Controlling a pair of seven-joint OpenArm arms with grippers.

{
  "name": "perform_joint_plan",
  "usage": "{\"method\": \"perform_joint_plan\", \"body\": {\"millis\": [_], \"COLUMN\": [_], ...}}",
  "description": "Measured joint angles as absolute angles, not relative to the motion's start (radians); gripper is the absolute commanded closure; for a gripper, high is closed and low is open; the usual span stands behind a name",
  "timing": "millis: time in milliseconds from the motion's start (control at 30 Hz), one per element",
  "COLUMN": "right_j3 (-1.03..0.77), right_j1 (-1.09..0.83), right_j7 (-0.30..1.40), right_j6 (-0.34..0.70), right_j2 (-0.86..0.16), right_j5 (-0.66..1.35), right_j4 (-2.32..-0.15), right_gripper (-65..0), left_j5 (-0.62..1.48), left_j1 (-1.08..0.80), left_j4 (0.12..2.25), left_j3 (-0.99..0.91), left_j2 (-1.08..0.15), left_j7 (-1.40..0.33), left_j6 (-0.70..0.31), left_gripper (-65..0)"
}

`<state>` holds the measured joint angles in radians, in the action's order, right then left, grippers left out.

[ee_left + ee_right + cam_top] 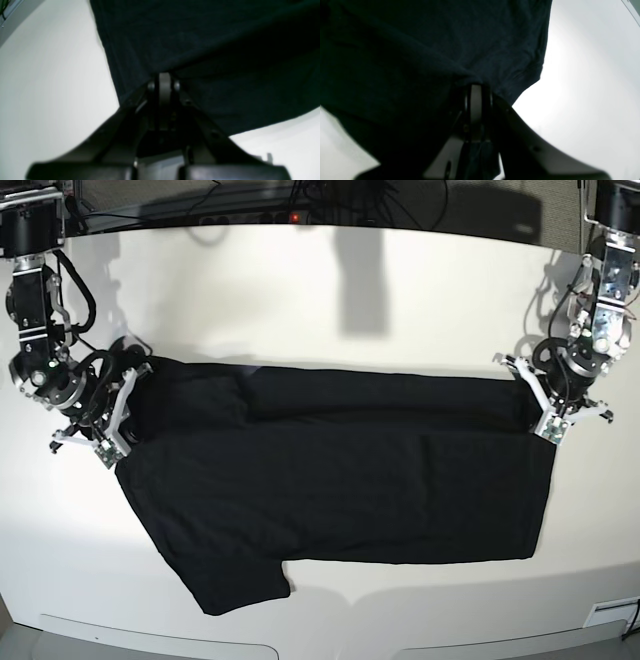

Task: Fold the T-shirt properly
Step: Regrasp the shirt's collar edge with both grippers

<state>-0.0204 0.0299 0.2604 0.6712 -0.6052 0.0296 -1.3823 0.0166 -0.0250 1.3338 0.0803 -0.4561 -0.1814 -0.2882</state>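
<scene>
White table [330, 280] carries the T-shirt [340, 470], plain black, partly folded and partly lifted by both grippers, one sleeve at the near edge. Left gripper [535, 395] is clamped on the T-shirt's far hem corner; right gripper [125, 405] is clamped on its far shoulder.

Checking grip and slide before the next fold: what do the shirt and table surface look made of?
The T-shirt looks like soft matte knit cloth, probably cotton: it creases and drapes where both grippers pinch it. The table looks like smooth white laminate or painted board with a slight sheen.
</scene>
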Motion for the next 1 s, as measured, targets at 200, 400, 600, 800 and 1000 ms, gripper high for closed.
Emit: {"method": "perform_joint_plan", "body": {"millis": [200, 400, 600, 800, 1000], "right_j3": [-0.020, -0.021, -0.023, -0.025, -0.025], "right_j1": [0.033, 0.033, 0.033, 0.036, 0.033], "right_j7": [0.256, 0.267, 0.305, 0.426, 0.422], "right_j6": [0.670, 0.665, 0.661, 0.660, 0.617], "right_j2": [-0.607, -0.609, -0.609, -0.543, -0.475], "right_j5": [-0.027, -0.024, 0.199, 0.263, 0.230], "right_j4": [-1.382, -1.382, -1.469, -1.518, -1.514], "right_gripper": [-21.1, -24.2, -15.2, 0.0, 0.0], "left_j5": [0.017, 0.019, 0.134, 0.265, 0.265], "left_j1": [-0.025, -0.025, -0.033, -0.022, -0.024], "left_j4": [1.334, 1.334, 1.407, 1.491, 1.390], "left_j3": [0.080, 0.080, 0.080, 0.079, 0.080], "left_j2": [-0.455, -0.456, -0.477, -0.439, -0.346], "left_j7": [-0.182, -0.217, -0.330, -0.282, -0.211], "left_j6": [-0.288, -0.166, -0.147, -0.147, -0.153], "left_gripper": [-18.9, -26.6, -11.8, 0.0, 0.0]}}
